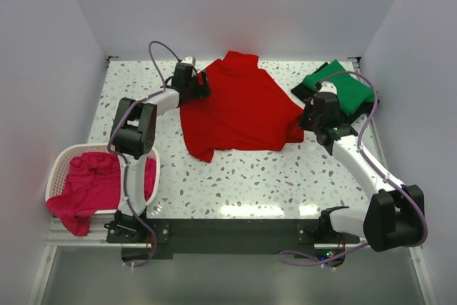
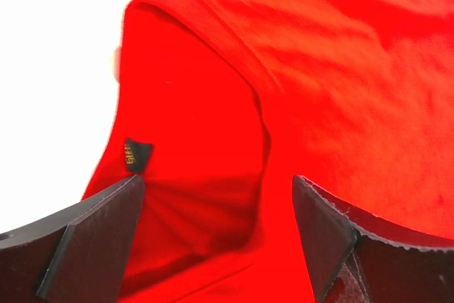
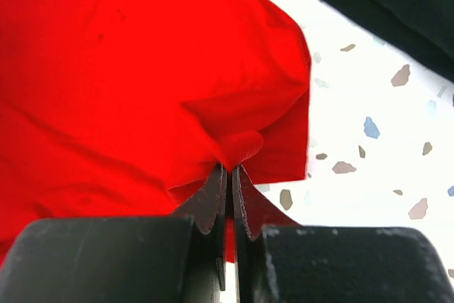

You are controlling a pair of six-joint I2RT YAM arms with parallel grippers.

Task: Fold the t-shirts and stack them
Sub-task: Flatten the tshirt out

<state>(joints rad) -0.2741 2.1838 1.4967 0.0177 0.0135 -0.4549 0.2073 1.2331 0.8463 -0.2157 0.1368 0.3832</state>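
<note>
A white speckled worktop (image 1: pixel 285 176) is seen from above. Spread across its middle, reaching toward the far edge, is the bright red t-shirt (image 1: pixel 239 108). It is laid mostly flat, with its collar toward the left and its hem toward the right.

A white lattice basket (image 1: pixel 61 162) is set at the near left corner. The magenta-pink t-shirt (image 1: pixel 89 187) is heaped inside it and draped over its near rim. At the far right corner the green t-shirt (image 1: pixel 350 91) is laid folded on top of the black t-shirt (image 1: pixel 303 89), whose dark edge is seen beneath it on the left.

The left gripper (image 1: pixel 203 85) is placed at the red shirt's collar, near the far edge. In the left wrist view its fingers (image 2: pixel 92 232) are held wide apart, with the collar seen between them and nothing gripped. The right gripper (image 1: pixel 303 123) is placed at the red shirt's right side, just beside the green and black pile. In the right wrist view its fingers (image 3: pixel 213 200) are pressed together on a small pinch of red cloth, which is gathered into folds above the tips.

A small black label (image 2: pixel 136 155) with gold lettering is seen inside the collar; the lettering cannot be read.
</note>
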